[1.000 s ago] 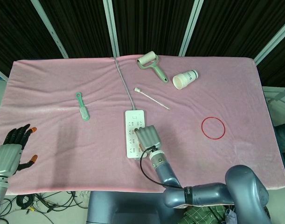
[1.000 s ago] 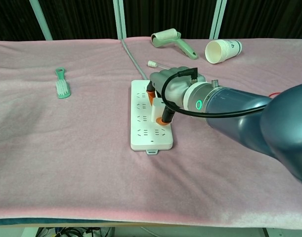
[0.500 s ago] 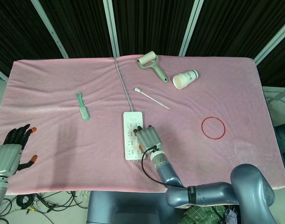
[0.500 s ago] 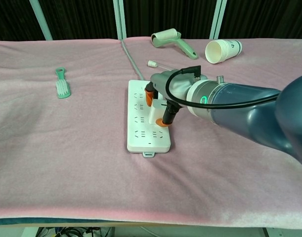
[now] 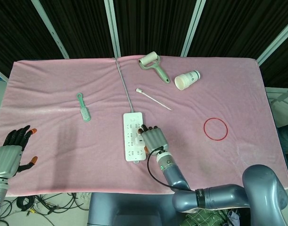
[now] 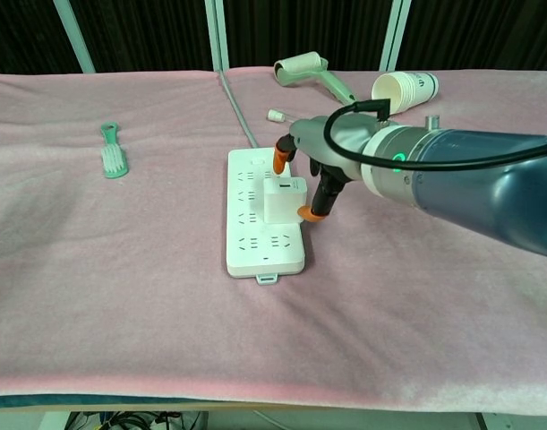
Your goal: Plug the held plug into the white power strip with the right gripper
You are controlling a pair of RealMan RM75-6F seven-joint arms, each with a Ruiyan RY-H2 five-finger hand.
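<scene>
Lint roller (image 5: 152, 63), cup (image 5: 187, 80) lie beyond strip (image 5: 133, 151).

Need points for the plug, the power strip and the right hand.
plug (image 6: 283, 199), chest view, on its white front face.
white power strip (image 6: 255, 247), chest view, on the bare near end of its top.
right hand (image 6: 311, 179), chest view, on the middle of the hand beside the plug.

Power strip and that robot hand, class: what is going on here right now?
The right hand is at a white plug that sits on the power strip on the pink table. Its fingers flank the plug, opening and lifting away: it is letting go. The left hand is open at the table's near left edge, holding nothing.
</scene>
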